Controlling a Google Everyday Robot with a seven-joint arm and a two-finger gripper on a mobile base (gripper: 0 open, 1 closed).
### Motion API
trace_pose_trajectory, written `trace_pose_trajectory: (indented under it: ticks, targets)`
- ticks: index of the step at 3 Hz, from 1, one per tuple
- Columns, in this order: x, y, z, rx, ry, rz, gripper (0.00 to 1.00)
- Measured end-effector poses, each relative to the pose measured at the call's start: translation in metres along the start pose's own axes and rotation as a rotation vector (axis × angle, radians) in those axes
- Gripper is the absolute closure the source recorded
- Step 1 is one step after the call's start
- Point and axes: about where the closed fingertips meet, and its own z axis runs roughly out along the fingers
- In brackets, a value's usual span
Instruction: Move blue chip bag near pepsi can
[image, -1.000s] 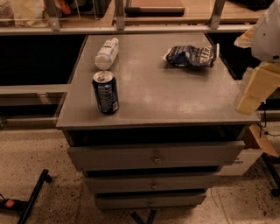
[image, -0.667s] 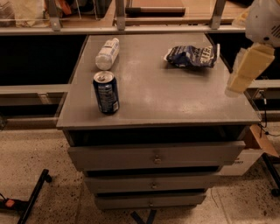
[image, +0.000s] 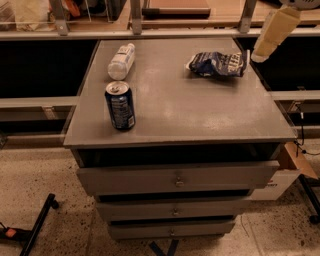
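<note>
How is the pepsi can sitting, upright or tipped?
Upright: the pepsi can stands on its base, silver top up. The gripper hangs right of the blue chip bag.

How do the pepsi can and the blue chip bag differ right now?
The pepsi can stands upright, front left; the blue chip bag lies flat, back right. The can is a smooth cylinder; the bag is crumpled. Both are dark blue. The end effector hovers just right of the bag.

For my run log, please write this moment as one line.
end effector: hovers right of blue chip bag, no contact | blue chip bag: table rear right | pepsi can: upright, front left
</note>
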Motion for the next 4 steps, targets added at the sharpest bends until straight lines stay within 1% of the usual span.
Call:
trace_pose_trajectory:
  ticks: [1,2,3,4]
  targets:
    - [0.000,0.000,0.000,-0.001,0.000,0.000,0.00]
    - [0.002,-0.001,0.011,0.011,0.012,0.013,0.00]
    - [0.012,-0.009,0.054,0.024,0.060,0.024,0.00]
    - [0.038,-0.017,0.109,0.039,0.119,0.070,0.00]
